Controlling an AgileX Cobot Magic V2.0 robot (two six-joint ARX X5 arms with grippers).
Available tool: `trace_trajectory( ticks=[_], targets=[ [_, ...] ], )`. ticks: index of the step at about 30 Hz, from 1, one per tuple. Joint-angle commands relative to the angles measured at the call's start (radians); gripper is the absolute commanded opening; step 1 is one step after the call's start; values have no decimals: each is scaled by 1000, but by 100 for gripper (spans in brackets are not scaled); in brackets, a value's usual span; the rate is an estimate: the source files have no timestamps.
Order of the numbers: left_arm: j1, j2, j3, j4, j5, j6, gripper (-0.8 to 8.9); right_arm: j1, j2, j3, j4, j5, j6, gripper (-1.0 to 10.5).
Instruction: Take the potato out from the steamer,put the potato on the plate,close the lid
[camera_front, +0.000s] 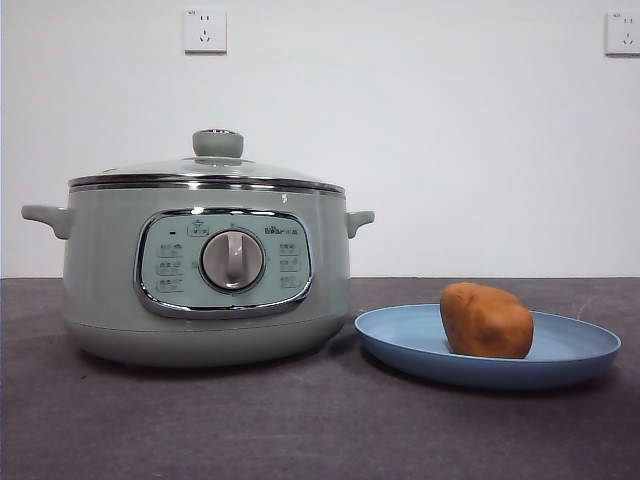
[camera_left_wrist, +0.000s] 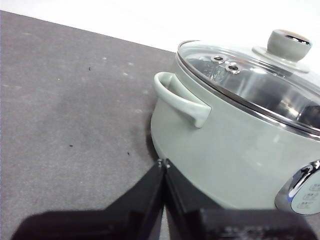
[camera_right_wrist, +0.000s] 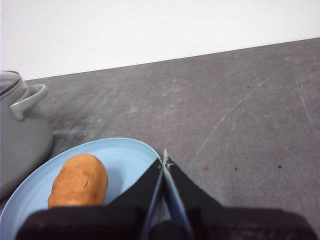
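Grey tabletop (camera_front: 300, 430) holds one lidded steamer (camera_front: 100, 280) (lid (camera_front: 205, 168) on), one plate (camera_front: 400, 345) bearing one potato (camera_front: 486, 320); left gripper (camera_left_wrist: 162, 164) and right gripper (camera_right_wrist: 164, 161), jaws closed, empty.

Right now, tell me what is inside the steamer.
Through the glass lid of the steamer, only shiny bare metal wall shows in the left wrist view. The bottom is hidden. The potato lies on the plate.

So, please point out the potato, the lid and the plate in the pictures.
potato (camera_front: 486, 320): front view, middle of its orange-brown skin.
lid (camera_front: 217, 144): front view, the pale-green knob on top.
plate (camera_front: 400, 340): front view, bare blue rim toward the steamer.
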Motion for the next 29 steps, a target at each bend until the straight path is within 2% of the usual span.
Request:
trace_trajectory(
  ticks=[1,6,29],
  targets=[
    [3,-1,-14,3,-2,4,-3,-1,-61,-11,-62,3,7,0],
    [3,-1,-14,3,-2,4,-3,-6,-91,-11,-136,5,-2,0],
    [3,-1,-14,3,-2,4,-3,-6,-75,-11,-132,6,2,0]
  ],
)
